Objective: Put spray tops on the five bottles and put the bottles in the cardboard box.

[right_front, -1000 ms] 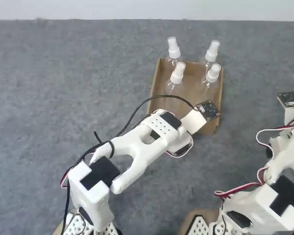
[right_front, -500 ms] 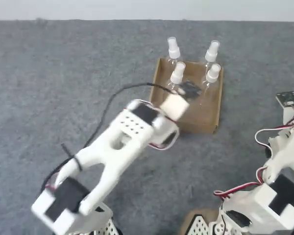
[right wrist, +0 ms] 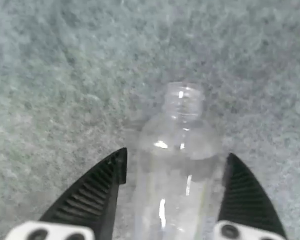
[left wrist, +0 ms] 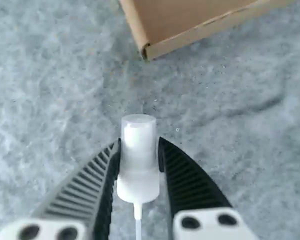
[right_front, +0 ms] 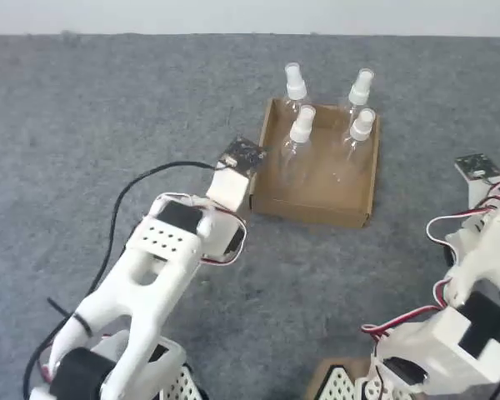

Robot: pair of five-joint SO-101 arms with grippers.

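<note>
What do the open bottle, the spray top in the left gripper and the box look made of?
Bottle: probably clear glossy plastic; the carpet shows through and it carries bright highlights, though glass isn't excluded.
Spray top: frosted whitish plastic, semi-matte, slightly translucent.
Box: brown cardboard, matte, with raw cut edges.

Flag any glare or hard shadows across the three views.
High view: soft, even light with no hard shadows; the clear bottles in the cardboard box nearly vanish against it, though their white tops stand out. Right wrist view: small bright highlights on the uncapped bottle, no washout. Left wrist view: no glare on the spray top in the left gripper.
</note>
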